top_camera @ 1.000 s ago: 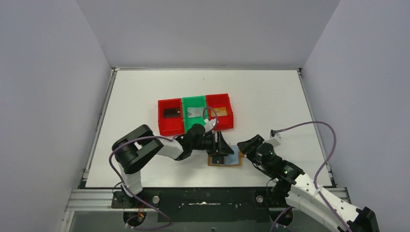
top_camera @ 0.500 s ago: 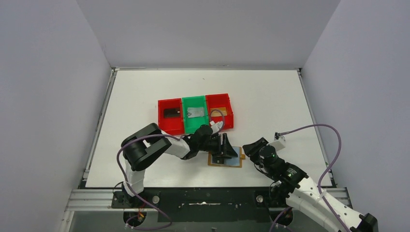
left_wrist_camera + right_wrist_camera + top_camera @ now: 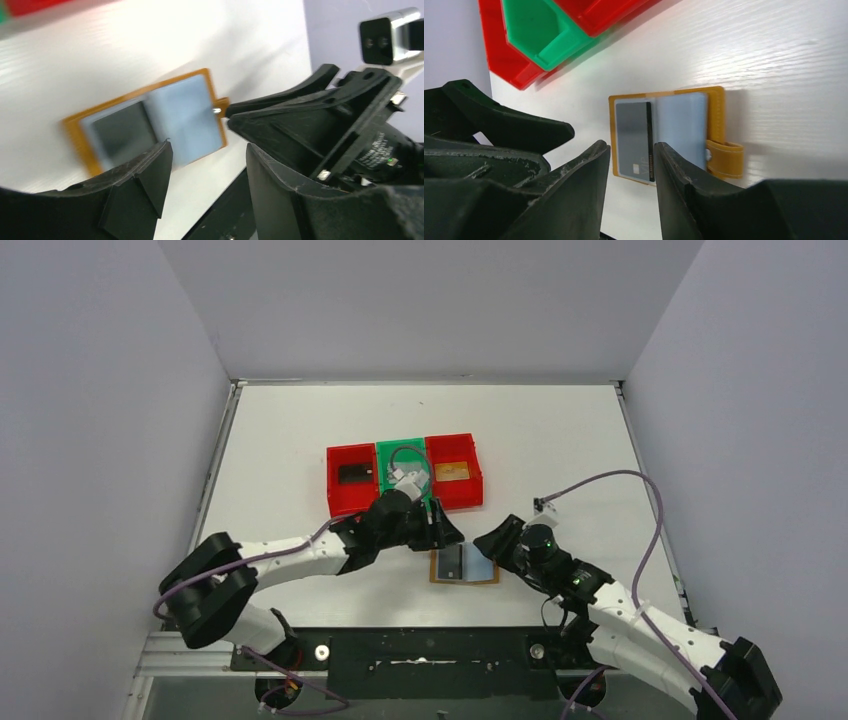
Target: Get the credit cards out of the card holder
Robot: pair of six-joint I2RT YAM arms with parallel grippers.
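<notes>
The card holder (image 3: 478,568) lies open and flat on the table (image 3: 560,440) near its near edge, with a grey card (image 3: 631,140) showing in its left sleeve. The left gripper (image 3: 207,150) hangs at its far-left side, spread apart and empty. The right gripper (image 3: 631,147), likewise spread and holding nothing, is by the snap tab (image 3: 724,159) on its right

three open-top plastic bins in row at mid-table, side walls touching: left red bin (image 3: 352,506), green bin (image 3: 400,444) in middle, right red bin (image 3: 462,496). row slightly skewed, right end farther back. white table (image 3: 560,440), fine ribbed surface in wrist views. plain grey walls (image 3: 420,300) at left, back, right. metal rail (image 3: 190,652) along near table edge.
</notes>
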